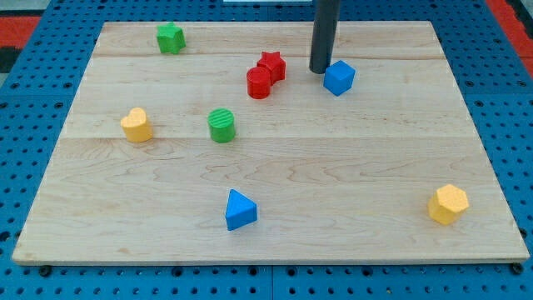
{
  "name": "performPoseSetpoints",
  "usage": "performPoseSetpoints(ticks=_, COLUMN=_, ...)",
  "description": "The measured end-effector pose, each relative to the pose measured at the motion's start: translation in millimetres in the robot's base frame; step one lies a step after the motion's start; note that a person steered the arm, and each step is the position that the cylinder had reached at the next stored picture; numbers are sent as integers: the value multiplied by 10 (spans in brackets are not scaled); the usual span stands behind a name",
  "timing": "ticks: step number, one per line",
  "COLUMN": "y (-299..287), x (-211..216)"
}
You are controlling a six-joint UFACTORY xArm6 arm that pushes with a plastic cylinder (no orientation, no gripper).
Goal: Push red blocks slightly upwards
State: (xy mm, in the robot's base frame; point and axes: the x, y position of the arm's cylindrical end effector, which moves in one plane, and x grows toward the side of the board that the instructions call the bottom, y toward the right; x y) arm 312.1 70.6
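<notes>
My tip [321,70] sits between red star [271,64] and blue cube [339,77], just left of cube; red cylinder [259,83] touches the star.

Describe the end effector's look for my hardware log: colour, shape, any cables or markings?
No grasping end effector shows, only a straight, dark grey cylindrical rod, matte and plain. It enters from the view's top edge, so the arm itself is out of frame. No cables, labels or markings are visible. My tip is its blunt lower end, just left of the blue cube and right of the red blocks.

Red star [271,64] & red cyl [259,82]; green star [170,37], green cyl [221,125]; blue cube [339,77], blue wedge [240,209]; 2 yellow blocks [136,125] [448,203]; pale wood board [333,167].
</notes>
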Motion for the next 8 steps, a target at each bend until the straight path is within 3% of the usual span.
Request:
performPoseSetpoints(ticks=2, y=-428, x=785)
performPoseSetpoints(ticks=3, y=-976, x=687)
performPoseSetpoints(ticks=4, y=-1139, x=530)
performPoseSetpoints(ticks=6, y=-976, x=272)
performPoseSetpoints(ticks=8, y=-911, x=400)
